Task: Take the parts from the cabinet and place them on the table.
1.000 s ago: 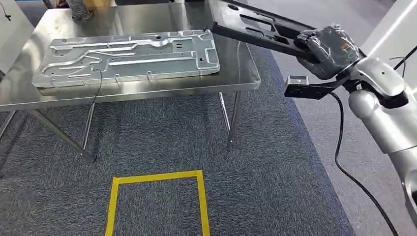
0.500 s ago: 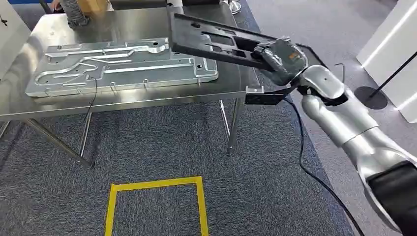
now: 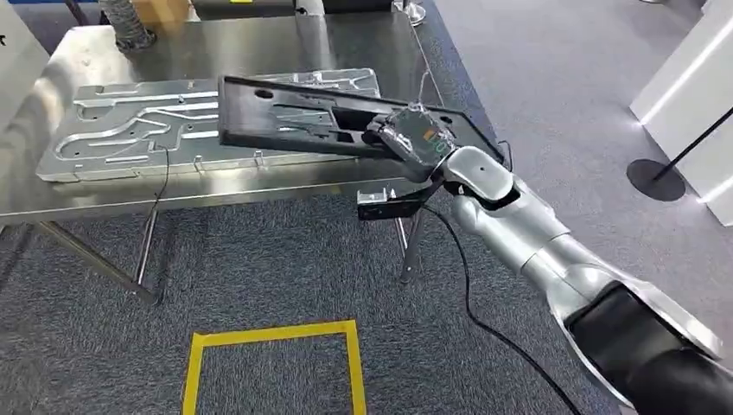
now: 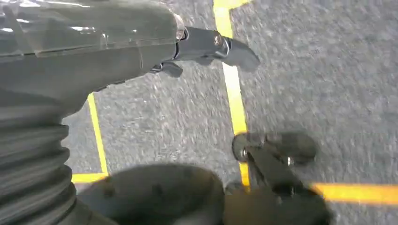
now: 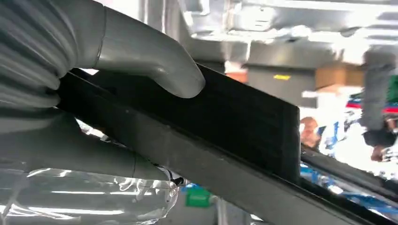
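Head view: right hand (image 3: 413, 141) gripping black plastic panel (image 3: 302, 117) at its near end, tilted above silver stamped plate (image 3: 130, 130) on steel bench (image 3: 259, 186); right wrist view: thumb over panel (image 5: 225, 122), fingers (image 5: 94, 159) clamped beneath; left wrist view: left hand (image 4: 141, 42) fingers (image 4: 234, 49) apart, holding nothing, above grey carpet (image 4: 328, 70).

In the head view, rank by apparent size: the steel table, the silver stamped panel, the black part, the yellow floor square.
1. Steel table
2. Silver stamped panel
3. Black part, held by the right hand; it sits nearer the camera, so its rank against the panel is unsure.
4. Yellow floor square, cut off by the frame edge.
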Action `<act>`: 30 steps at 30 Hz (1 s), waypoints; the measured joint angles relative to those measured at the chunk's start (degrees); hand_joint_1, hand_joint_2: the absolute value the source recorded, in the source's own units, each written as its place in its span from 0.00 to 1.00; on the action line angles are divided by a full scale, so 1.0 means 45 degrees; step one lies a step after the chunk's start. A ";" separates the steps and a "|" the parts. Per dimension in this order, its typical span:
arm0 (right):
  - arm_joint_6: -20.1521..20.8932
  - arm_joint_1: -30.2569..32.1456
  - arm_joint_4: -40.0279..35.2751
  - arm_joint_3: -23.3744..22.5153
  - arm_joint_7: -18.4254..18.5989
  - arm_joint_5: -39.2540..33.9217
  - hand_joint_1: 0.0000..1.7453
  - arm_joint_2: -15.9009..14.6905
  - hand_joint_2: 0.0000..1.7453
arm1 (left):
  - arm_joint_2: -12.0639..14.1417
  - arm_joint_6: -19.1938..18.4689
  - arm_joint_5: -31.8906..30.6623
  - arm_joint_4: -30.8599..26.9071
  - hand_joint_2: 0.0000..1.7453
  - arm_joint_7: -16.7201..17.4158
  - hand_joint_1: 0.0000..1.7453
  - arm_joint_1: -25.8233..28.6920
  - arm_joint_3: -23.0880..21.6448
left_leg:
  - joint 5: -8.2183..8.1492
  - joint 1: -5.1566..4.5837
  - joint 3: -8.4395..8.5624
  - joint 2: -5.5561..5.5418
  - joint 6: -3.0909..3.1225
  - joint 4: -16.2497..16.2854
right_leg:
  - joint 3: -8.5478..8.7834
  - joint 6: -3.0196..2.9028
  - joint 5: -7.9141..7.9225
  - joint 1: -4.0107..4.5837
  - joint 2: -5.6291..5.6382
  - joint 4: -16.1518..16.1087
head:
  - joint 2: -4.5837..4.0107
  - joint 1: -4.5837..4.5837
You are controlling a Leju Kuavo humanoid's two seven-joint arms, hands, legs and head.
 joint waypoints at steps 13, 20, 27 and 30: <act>-0.0384 0.0189 0.1341 0.0229 -0.0136 0.0729 1.00 0.1181 1.00 | 0.0029 0.0053 -0.0005 0.0000 1.00 0.0223 0.00 -0.0046 -0.0253 | -0.0912 -0.0124 0.1096 -0.0074 0.0025 -0.0142 | -0.1369 -0.0418 0.1287 0.0192 -0.0076 0.0243 | 0.0000 0.0000; -0.0131 -0.0258 0.1870 0.0282 -0.0156 0.0976 1.00 0.1928 1.00 | 0.0063 0.0073 0.0087 0.0000 1.00 0.0214 0.00 -0.0037 -0.0248 | -0.2253 0.0013 -0.0757 0.0016 -0.0492 0.3315 | -0.0637 -0.0672 0.0836 0.0020 -0.0046 -0.0109 | 0.0000 -0.0004; 0.0087 -0.0426 0.2399 0.0495 -0.0291 0.1243 1.00 0.2482 1.00 | 0.0092 0.0097 0.0160 0.0000 1.00 0.0243 0.00 0.0015 -0.0248 | 0.0106 -0.0008 0.0132 0.0037 -0.0430 0.0068 | 0.0249 -0.0326 -0.0067 0.0052 0.0033 0.0065 | 0.0000 0.0000; 0.0185 -0.0493 0.2541 0.0578 -0.0364 0.1356 1.00 0.2575 1.00 | 0.0097 0.0097 0.0194 -0.0005 1.00 0.0252 0.00 0.0003 -0.0243 | -0.0155 -0.0004 0.0157 0.0011 -0.0054 -0.0004 | 0.0237 -0.0191 -0.0054 0.0084 0.0013 0.0077 | 0.0000 -0.0004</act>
